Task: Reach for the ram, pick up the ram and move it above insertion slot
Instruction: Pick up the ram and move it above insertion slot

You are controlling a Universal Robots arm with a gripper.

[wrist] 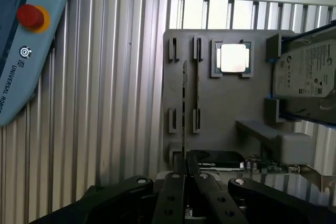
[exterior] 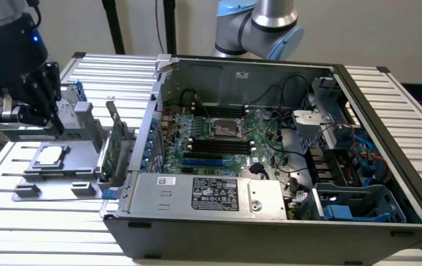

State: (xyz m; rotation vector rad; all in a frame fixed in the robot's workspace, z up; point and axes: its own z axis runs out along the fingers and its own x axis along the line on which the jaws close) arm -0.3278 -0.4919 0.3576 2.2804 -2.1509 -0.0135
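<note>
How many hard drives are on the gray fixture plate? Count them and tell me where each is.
1. The silver hard drive in blue rails sits at the edge of the gray fixture plate, near the processor chip. Others may be hidden.

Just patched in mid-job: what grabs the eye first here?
The open computer case dominates the exterior view, its green motherboard exposed. In the wrist view the tool looks shut on the ram, a thin stick seen edge-on, over the grey fixture tray that carries a CPU and a hard drive.
</note>
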